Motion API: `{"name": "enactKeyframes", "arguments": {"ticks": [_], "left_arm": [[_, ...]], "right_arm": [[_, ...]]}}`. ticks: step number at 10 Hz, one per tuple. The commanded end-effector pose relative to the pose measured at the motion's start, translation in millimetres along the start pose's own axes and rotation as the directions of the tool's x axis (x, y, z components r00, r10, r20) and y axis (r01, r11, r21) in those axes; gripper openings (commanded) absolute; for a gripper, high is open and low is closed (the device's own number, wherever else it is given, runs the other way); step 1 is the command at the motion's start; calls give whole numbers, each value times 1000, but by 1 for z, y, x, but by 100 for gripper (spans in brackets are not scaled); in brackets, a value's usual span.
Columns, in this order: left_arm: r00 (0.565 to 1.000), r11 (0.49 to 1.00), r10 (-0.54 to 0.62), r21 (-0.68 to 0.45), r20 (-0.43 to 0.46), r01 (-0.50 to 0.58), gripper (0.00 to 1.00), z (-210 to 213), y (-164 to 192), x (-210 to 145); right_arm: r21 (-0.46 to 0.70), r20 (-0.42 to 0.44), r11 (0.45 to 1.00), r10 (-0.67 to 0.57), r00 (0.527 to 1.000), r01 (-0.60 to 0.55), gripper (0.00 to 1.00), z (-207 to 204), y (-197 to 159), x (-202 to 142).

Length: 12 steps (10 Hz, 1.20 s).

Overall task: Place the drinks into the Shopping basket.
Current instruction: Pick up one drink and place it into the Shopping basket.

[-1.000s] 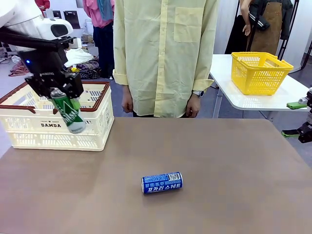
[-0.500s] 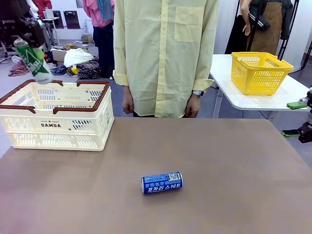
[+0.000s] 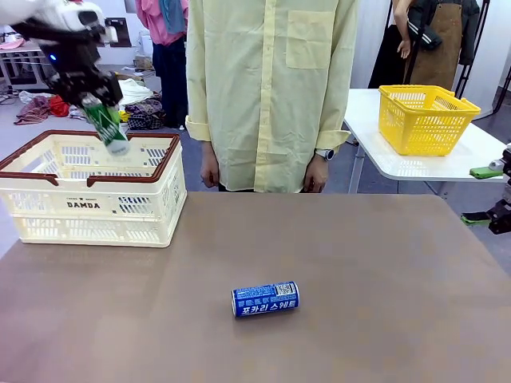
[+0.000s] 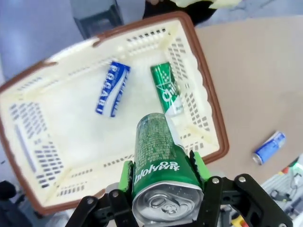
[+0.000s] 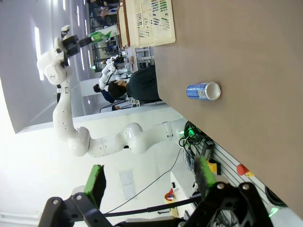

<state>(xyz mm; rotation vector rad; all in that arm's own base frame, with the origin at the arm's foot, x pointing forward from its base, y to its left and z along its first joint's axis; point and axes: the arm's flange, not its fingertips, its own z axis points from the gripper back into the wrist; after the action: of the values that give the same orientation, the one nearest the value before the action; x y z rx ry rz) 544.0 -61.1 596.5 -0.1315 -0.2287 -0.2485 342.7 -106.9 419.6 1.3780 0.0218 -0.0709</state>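
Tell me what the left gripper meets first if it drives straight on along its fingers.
Probably the Shopping basket floor, with the held green can touching first; the green can lying inside is close to that line.

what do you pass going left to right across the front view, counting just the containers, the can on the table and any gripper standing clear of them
Shopping basket → blue can → yellow mesh basket → right gripper

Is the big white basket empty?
Not empty. A blue can and a green can lie on the floor of the basket, while the left end effector holds a third can above it.
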Motion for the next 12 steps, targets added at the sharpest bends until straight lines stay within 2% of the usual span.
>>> {"name": "enactKeyframes", "arguments": {"ticks": [1, 2, 5, 6, 10, 11, 12], "left_arm": [[996, 999, 34, -17, -80, -35, 0, -11, -5, -1], [993, 997, 51, -51, -106, -56, 0, -24, -7, -10], [982, 988, 155, 44, -107, -151, 0, -60, -22, -29], [989, 998, 61, -22, -138, -64, 0, -54, -10, -13], [986, 997, 82, -6, -144, -83, 0, -63, -14, -19], [988, 992, 117, 54, -101, -112, 0, -75, -16, -6], [991, 993, 100, 74, -87, -94, 0, -89, -18, 3]], "right_arm": [[-11, -14, 1000, -1, 1000, 1, 100, 3, 3, 0], [-11, -14, 1000, -1, 1000, 1, 100, 3, 3, 0], [-11, -14, 1000, -1, 1000, 1, 100, 3, 3, 0], [-11, -14, 1000, -1, 1000, 1, 100, 3, 3, 0], [-11, -14, 1000, -1, 1000, 1, 100, 3, 3, 0], [-11, -14, 1000, -1, 1000, 1, 100, 3, 3, 0], [-11, -14, 1000, -1, 1000, 1, 100, 3, 3, 0]]}}
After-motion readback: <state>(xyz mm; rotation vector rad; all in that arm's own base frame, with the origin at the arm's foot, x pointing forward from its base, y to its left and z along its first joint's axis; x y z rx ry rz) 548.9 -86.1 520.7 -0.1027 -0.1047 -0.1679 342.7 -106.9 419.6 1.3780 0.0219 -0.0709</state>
